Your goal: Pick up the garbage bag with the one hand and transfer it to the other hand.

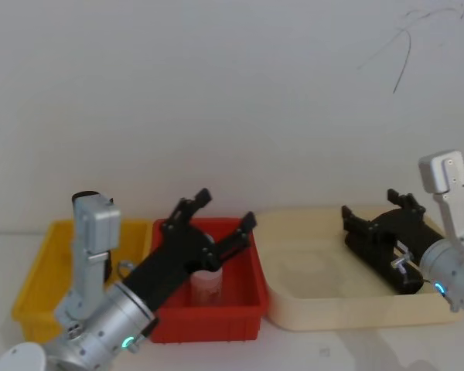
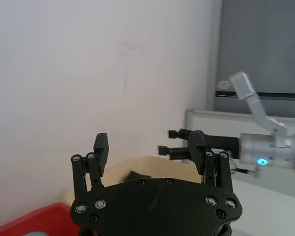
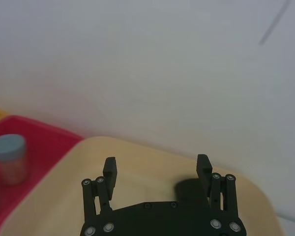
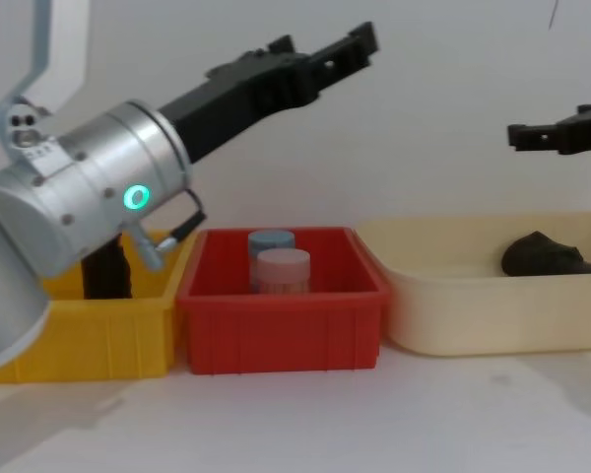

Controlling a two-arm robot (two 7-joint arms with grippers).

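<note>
A black upright roll, the garbage bag [image 4: 106, 270], stands in the yellow bin [image 4: 89, 335]; my left arm hides its top and no label shows. My left gripper [image 1: 227, 209] hangs open and empty above the red bin [image 1: 216, 317], well above the bins in the chest view [image 4: 325, 49]. My right gripper [image 1: 370, 203] is open and empty above the cream tray [image 1: 332, 313]. Its spread fingers [image 3: 109, 167] frame tray floor and part of a black lump. A second black crumpled lump [image 4: 542, 254] lies in that tray, below the right gripper [image 4: 552, 128].
Two jars stand in the red bin, one pink-lidded [image 4: 283, 268] and one blue-lidded [image 4: 271, 241]. The three containers sit side by side against a white wall. Bare table runs along the front of them.
</note>
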